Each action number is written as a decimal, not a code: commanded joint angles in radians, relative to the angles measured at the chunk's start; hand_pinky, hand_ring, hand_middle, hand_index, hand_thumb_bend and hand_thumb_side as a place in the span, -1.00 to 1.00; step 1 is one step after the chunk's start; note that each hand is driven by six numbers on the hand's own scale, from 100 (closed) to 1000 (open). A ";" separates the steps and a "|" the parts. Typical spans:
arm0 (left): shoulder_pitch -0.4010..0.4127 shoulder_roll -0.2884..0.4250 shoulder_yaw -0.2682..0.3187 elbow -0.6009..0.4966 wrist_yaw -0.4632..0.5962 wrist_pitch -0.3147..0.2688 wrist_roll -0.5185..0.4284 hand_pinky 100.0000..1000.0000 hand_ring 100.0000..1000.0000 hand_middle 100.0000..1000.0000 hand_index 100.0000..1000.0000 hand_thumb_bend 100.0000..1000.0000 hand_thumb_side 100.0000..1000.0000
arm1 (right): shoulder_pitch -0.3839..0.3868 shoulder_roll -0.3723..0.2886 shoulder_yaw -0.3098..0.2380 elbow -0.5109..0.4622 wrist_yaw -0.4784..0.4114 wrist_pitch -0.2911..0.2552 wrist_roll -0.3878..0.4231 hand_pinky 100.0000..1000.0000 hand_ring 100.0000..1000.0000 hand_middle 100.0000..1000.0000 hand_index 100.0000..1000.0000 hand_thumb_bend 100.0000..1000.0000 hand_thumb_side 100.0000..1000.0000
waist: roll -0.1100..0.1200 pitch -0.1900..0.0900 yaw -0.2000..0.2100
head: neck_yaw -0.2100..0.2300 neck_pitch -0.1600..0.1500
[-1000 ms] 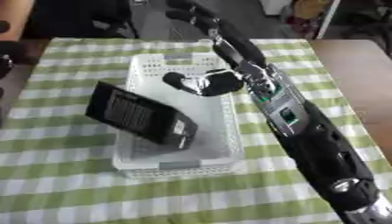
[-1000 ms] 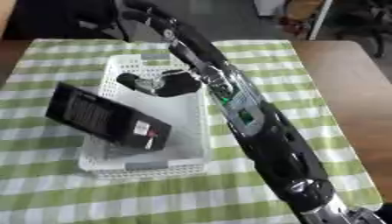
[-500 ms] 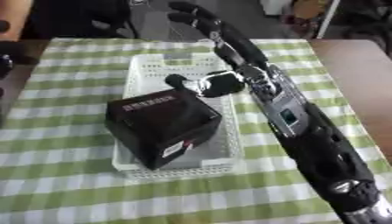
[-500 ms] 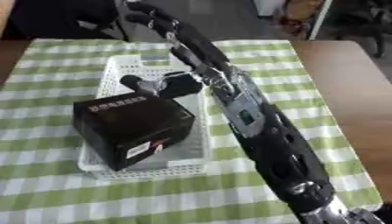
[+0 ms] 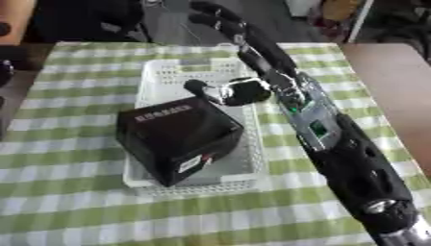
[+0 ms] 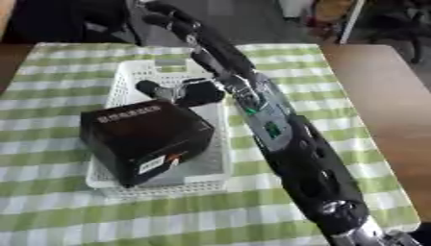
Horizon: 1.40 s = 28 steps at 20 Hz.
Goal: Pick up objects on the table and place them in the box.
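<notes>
A black flat, rectangular box [image 5: 177, 137] with white lettering on top and a small label on one side sits in the near half of the white perforated basket [image 5: 195, 65], tilted a little, its left corner over the rim. My right arm reaches in from the lower right across the basket's right side. My right hand [image 5: 262, 63] is open above the basket's far right part, with its fingers [image 5: 221, 20] stretched past the far rim and its thumb [image 5: 217, 91] pointing left just behind the box, clear of it. A bit of my left hand shows at the left border.
The basket stands on a green-and-white checked cloth [image 5: 76, 202]. Bare brown tabletop [image 5: 396, 91] lies to the right. Dark furniture [image 5: 84, 19] stands beyond the far edge.
The black box, first leaning flat on the basket's left rim, has turned and dropped into the basket. My right hand stays open over the far right side.
</notes>
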 commanded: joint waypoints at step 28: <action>0.002 0.002 0.012 -0.020 -0.030 0.026 0.006 0.23 0.25 0.53 0.48 0.02 0.55 | 0.439 -0.259 -0.290 -0.492 -0.177 0.255 -0.269 0.80 0.94 0.86 0.88 -0.10 0.02 | -0.009 -0.012 -0.024 | 0.056 0.000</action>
